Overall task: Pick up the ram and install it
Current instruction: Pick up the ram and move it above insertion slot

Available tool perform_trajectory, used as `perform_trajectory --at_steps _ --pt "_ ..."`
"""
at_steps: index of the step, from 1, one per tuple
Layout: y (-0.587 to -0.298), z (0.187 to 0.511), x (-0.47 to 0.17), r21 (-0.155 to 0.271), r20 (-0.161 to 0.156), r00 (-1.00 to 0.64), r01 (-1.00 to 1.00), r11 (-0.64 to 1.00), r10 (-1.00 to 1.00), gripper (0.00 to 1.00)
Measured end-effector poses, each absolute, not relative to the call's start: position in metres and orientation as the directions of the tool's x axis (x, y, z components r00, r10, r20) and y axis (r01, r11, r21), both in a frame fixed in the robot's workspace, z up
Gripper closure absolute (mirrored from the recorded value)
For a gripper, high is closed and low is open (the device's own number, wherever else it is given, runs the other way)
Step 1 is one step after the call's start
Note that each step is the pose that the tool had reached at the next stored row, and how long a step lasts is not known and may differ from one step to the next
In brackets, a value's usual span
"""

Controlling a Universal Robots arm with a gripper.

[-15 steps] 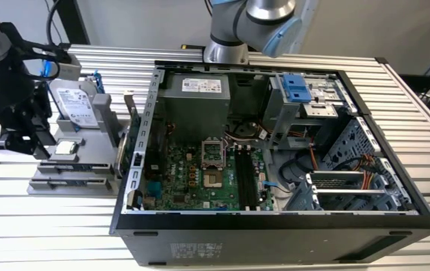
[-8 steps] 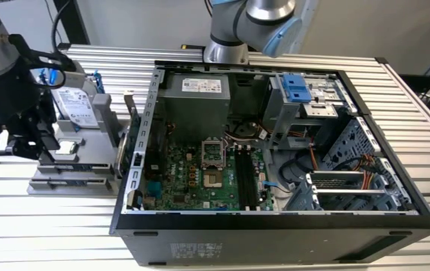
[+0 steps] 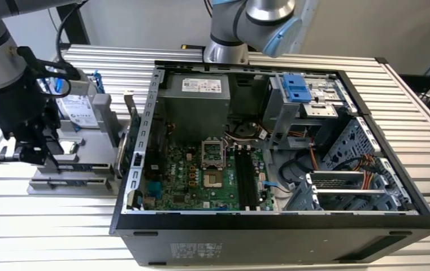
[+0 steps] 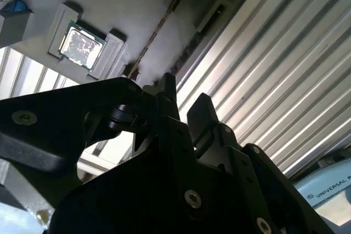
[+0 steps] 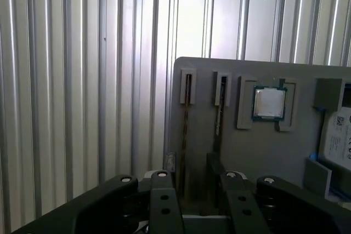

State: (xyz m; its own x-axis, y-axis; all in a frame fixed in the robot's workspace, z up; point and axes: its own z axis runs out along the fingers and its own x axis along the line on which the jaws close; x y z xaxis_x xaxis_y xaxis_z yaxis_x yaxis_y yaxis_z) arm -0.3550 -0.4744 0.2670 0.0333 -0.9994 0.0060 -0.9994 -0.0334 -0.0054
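The ram (image 5: 187, 130) stands on edge in a long slot of the grey holder (image 5: 258, 157); in the second wrist view the ram (image 4: 159, 30) is a thin dark line running toward the fingers. My gripper (image 5: 192, 190) is open just above the holder, and its two black fingers (image 5: 164, 193) straddle the line of the ram without touching it. In the exterior view my gripper (image 3: 30, 153) hangs over the holder (image 3: 86, 169) at the exterior view's left, beside the open computer case (image 3: 275, 226). Black memory slots (image 3: 246, 180) lie on the green motherboard.
A second slot (image 5: 220, 108) runs beside the ram's. A square silver CPU (image 5: 269, 103) and a labelled hard drive (image 5: 337, 141) sit in the same holder. Ribbed aluminium table (image 5: 66, 80) surrounds it. A second arm's base (image 3: 226, 51) stands behind the case.
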Motion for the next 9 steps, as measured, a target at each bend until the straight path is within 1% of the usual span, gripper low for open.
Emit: perform_trajectory --at_steps 9 --pt "-0.474 0.251 -0.354 -0.005 0.006 0.033 -0.999 -0.033 -0.999 0.0"
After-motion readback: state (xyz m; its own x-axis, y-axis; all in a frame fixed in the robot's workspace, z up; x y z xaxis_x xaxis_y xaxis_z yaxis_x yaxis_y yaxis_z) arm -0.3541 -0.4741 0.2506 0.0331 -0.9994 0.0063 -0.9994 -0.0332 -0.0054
